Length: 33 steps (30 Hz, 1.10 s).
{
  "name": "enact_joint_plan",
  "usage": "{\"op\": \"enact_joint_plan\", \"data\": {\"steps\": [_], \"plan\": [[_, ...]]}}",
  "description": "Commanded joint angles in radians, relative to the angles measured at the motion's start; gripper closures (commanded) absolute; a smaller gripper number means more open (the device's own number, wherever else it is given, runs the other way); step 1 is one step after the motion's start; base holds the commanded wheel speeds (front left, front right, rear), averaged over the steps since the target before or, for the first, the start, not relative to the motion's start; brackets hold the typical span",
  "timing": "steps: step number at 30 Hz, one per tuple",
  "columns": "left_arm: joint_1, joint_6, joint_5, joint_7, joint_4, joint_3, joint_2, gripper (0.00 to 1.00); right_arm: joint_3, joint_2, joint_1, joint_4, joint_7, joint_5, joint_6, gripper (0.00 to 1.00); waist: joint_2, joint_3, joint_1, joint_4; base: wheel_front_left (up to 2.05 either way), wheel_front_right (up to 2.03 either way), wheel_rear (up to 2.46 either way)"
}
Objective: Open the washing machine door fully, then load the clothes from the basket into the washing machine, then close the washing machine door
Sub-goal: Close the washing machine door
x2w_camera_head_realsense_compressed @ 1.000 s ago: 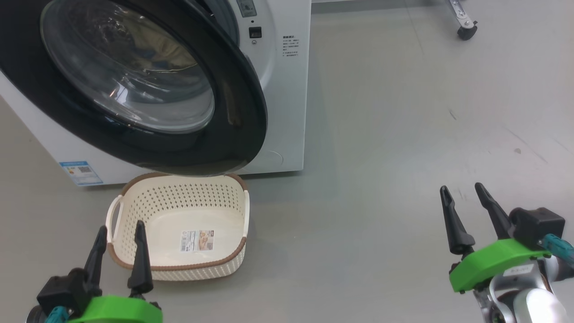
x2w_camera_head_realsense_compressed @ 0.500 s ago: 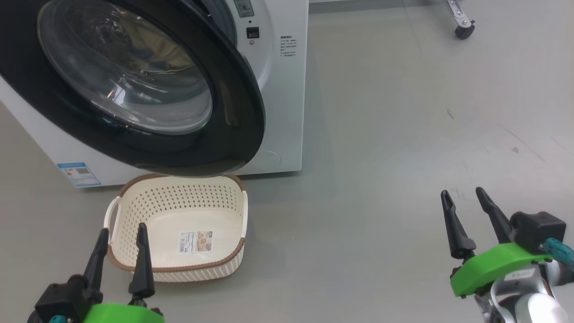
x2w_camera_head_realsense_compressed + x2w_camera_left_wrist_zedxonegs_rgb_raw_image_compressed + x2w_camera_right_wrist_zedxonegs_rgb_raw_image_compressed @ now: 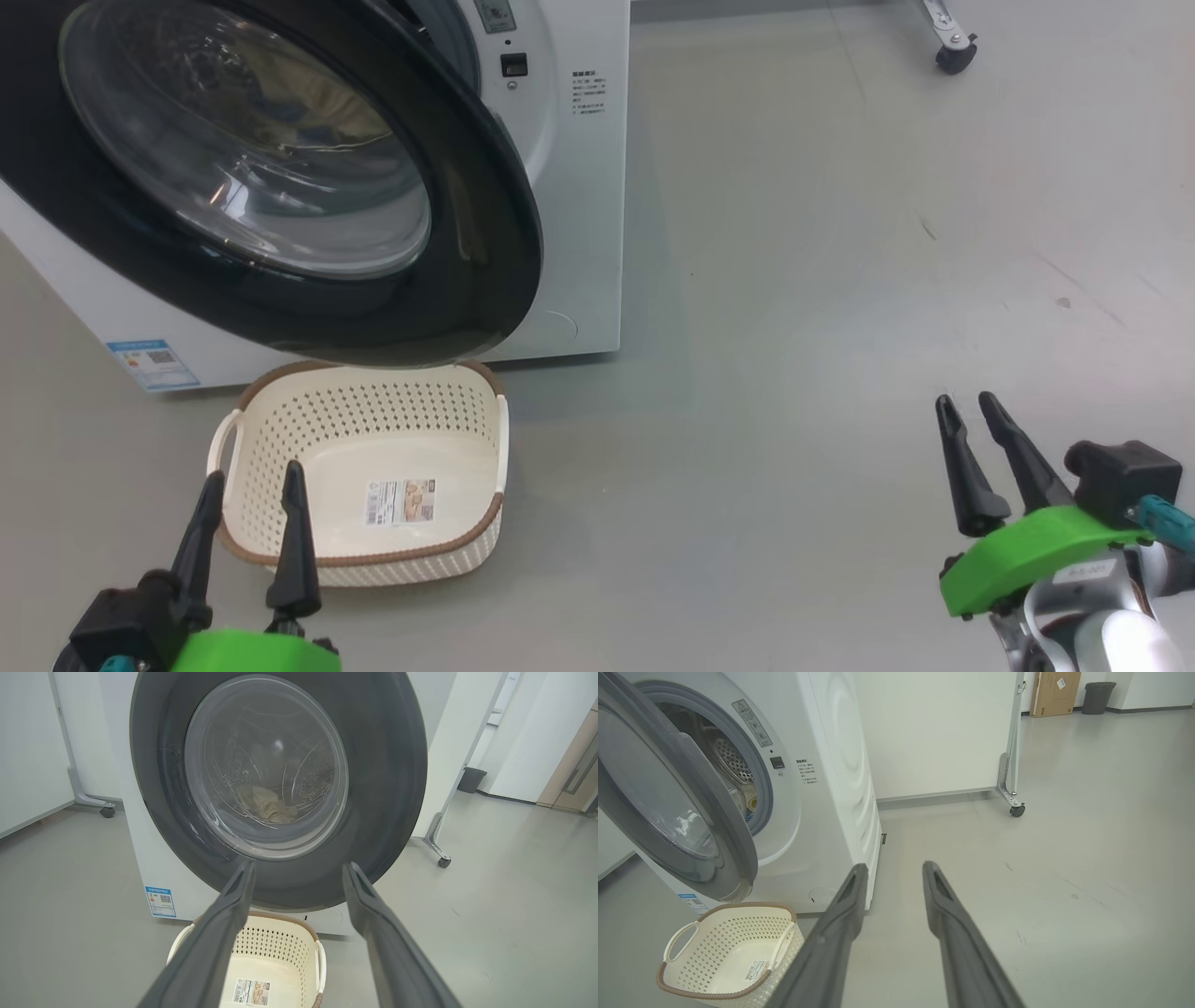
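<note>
The washing machine point(image 3: 579, 233) stands at the upper left, and its black-rimmed door point(image 3: 485, 233) hangs ajar over the basket point(image 3: 373, 411). The cream basket sits on the floor against the machine, holding just a label. Pale clothes point(image 3: 266, 805) lie in the drum, seen through the door glass. My left gripper point(image 3: 254, 474) is open just in front of the basket's near rim, pointing at the door point(image 3: 383, 788) with nothing between its fingers. Far out on the bare floor to the right, my right gripper point(image 3: 964, 399) is open with a narrow gap and holds nothing. From the right wrist, the door point(image 3: 714, 812) stands off the porthole.
A white partition on caster legs point(image 3: 1016, 809) stands behind and to the right of the machine. A dark bin point(image 3: 1097, 697) and a cardboard box point(image 3: 1052, 693) sit far back. Open grey floor point(image 3: 794, 327) stretches right of the machine.
The right gripper's fingers have drawn closer together. The head camera has shifted a little, so the whole picture slid left and up. The left gripper, door and basket look unchanged.
</note>
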Motion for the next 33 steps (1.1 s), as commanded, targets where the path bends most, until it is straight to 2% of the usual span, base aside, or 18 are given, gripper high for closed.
{"op": "enact_joint_plan", "data": {"steps": [1,2,17,25,33], "plan": [[-0.038,0.009,0.003,-0.009,-0.04,0.037,0.026,0.0,0.014,-0.006,-0.033,-0.032,-0.001,0.006,0.002,0.82,-0.0001,0.002,0.0,0.001,0.0,0.0,0.0],[-0.039,0.009,0.003,-0.009,-0.04,0.036,0.026,0.0,0.013,-0.006,-0.033,-0.032,-0.002,0.007,0.002,1.0,-0.0001,0.002,0.0,0.001,0.0,0.0,0.0],[-0.048,0.014,0.009,-0.008,-0.051,0.019,0.025,0.0,0.017,-0.006,-0.1,-0.006,-0.007,0.007,0.002,1.0,-0.0001,0.016,0.0,0.03,0.0,0.0,0.0],[-0.066,0.008,0.013,-0.007,-0.047,0.002,0.021,0.0,0.047,-0.006,-0.196,0.061,-0.022,0.014,0.002,1.0,-0.0001,0.029,0.0,0.074,0.0,0.0,0.0],[-0.105,-0.012,0.011,-0.007,-0.018,-0.026,0.007,0.0,0.085,-0.006,-0.351,0.156,-0.051,0.009,0.002,1.0,-0.0001,0.046,0.0,0.149,0.0,0.0,0.0]]}}
